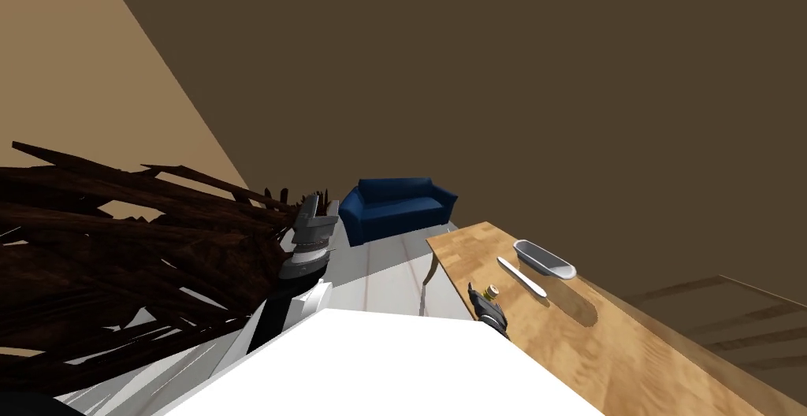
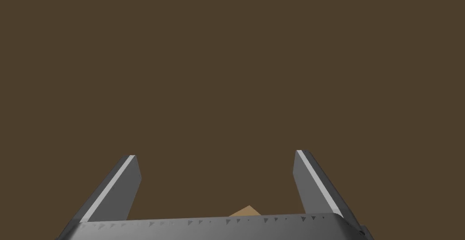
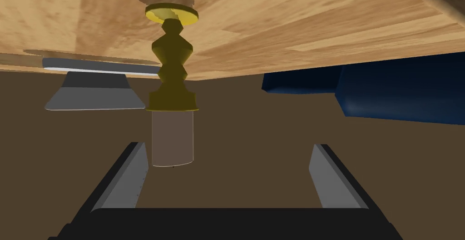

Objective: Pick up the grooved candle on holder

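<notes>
The candle [image 3: 172, 139] is a pale, smooth-looking cylinder on a gold, lobed holder [image 3: 171, 69] that stands on the wooden table [image 3: 295, 19]. My right gripper [image 3: 228, 146] is open, level with the candle. The candle's end reaches just between the fingertips, close to one finger [image 3: 129, 178] and with a wide gap to the other. In the head view the candle [image 1: 492, 291] stands near the table's left edge, with the right gripper [image 1: 482, 302] right beside it. My left gripper [image 2: 215, 155] is open and holds nothing; in the head view it [image 1: 317, 208] is raised off to the left.
A grey oblong dish [image 1: 544, 259] and a white utensil [image 1: 522, 276] lie on the table [image 1: 630, 348] beyond the candle. A blue sofa [image 1: 398, 206] stands past the table's end. A dark brown tangle of branches [image 1: 118, 254] fills the left side.
</notes>
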`<state>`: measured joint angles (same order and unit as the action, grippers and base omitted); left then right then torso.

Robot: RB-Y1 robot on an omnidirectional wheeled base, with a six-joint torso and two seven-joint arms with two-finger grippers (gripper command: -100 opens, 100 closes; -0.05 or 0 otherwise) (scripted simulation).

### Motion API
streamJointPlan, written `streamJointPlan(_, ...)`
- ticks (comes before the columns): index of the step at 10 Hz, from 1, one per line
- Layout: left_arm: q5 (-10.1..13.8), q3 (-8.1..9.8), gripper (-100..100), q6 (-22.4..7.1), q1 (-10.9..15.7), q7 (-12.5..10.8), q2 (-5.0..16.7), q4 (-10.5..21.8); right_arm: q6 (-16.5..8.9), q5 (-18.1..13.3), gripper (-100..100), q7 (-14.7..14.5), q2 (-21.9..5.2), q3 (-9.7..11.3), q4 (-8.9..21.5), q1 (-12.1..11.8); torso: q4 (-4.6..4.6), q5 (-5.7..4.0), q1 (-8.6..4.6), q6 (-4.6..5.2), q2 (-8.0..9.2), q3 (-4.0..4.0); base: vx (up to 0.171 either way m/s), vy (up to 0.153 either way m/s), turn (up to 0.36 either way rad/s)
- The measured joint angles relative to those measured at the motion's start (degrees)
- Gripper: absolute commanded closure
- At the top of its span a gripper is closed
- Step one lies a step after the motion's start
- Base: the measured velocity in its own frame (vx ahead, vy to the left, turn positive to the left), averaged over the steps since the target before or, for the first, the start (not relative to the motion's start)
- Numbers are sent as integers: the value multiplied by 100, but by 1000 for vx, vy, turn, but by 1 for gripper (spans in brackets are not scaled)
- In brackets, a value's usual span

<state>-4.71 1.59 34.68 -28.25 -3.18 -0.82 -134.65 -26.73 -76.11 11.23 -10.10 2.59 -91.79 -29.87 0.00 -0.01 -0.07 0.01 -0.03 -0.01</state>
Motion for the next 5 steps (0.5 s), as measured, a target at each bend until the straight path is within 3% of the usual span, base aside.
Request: streamJointPlan(5,0,0,0,0,0,0,0,0,-536,-859,-100,190,131,8,440,26,0,0,0,2,0,0,4,-22,94)
